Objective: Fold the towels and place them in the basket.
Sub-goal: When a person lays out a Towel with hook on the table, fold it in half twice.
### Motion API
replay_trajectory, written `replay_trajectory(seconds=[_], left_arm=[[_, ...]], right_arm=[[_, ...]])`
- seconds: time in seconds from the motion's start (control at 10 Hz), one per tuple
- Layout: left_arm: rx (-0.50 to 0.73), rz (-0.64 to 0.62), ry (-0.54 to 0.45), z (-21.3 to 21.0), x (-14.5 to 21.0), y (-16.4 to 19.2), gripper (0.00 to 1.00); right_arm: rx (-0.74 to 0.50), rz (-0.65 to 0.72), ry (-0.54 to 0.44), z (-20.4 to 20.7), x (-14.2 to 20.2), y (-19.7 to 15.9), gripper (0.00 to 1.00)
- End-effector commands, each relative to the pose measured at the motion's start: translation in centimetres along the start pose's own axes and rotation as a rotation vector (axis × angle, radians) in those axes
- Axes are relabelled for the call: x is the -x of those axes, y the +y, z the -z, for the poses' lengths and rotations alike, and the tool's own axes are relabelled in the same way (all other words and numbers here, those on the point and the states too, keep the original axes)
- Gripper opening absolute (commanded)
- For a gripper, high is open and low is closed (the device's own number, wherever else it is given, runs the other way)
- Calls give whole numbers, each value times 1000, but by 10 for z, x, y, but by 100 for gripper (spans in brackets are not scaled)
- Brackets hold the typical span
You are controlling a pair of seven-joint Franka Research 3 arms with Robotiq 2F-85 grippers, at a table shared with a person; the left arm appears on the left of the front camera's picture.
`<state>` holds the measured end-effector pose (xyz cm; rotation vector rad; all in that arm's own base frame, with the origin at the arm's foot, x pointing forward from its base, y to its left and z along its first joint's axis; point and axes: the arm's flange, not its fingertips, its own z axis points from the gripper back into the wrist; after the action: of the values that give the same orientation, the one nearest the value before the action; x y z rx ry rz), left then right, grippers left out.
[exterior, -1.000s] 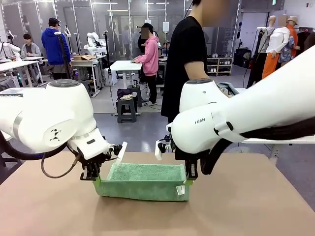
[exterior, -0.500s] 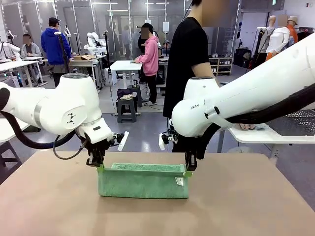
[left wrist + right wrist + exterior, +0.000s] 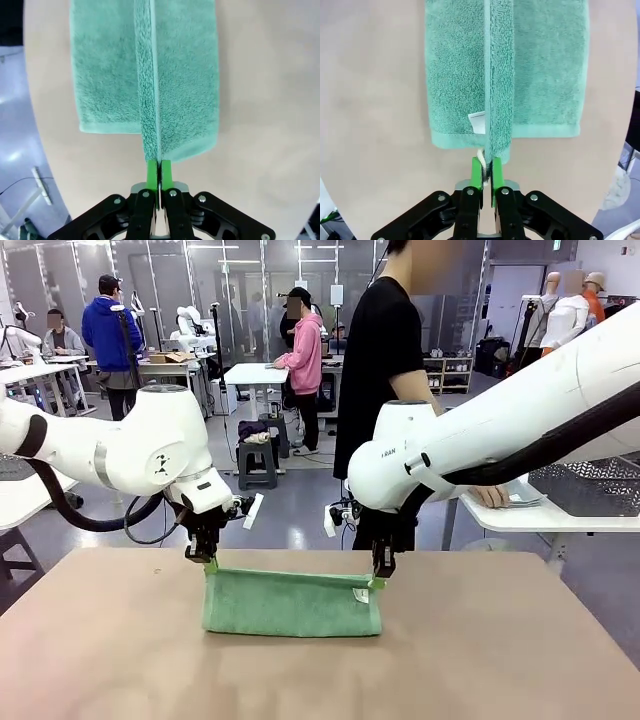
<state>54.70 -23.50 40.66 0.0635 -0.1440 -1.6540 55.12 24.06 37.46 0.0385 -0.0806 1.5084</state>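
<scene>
Closest to you is the brown table (image 3: pixel 100 670), and the near part of it is bare. A little farther in, near the middle, sits one green towel (image 3: pixel 290 605). Its bottom rests on the table and its top edge is held up in a straight line between the two arms. The left gripper (image 3: pixel 203 558) has its fingers squeezed tight on the top left corner of the towel. In the left wrist view you can see two layers of the cloth pinched together between the green pads (image 3: pixel 151 172), with the rest of the cloth hanging down to the table on both sides. The right gripper (image 3: pixel 381 575) has its fingers squeezed tight on the top right corner in the same way. A small white tag (image 3: pixel 477 122) hangs on the towel just beside that corner. Past the far edge of the table stands a person in a black shirt (image 3: pixel 385 350). One hand (image 3: pixel 490 497) rests on a white side table (image 3: pixel 560 518) to the right. On that side table is a dark thing with many little holes, which looks like the basket (image 3: pixel 600 485), well apart from the towel.
</scene>
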Motion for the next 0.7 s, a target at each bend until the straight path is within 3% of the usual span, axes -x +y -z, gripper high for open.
replay_trajectory(seconds=[0.0, 0.6], left_arm=[[61, 14, -25, 7, 10, 22, 4], [80, 22, -43, 38, 18, 65, 4]], right_arm=[[15, -12, 19, 5, 6, -21, 10], [27, 37, 53, 26, 10, -53, 10]])
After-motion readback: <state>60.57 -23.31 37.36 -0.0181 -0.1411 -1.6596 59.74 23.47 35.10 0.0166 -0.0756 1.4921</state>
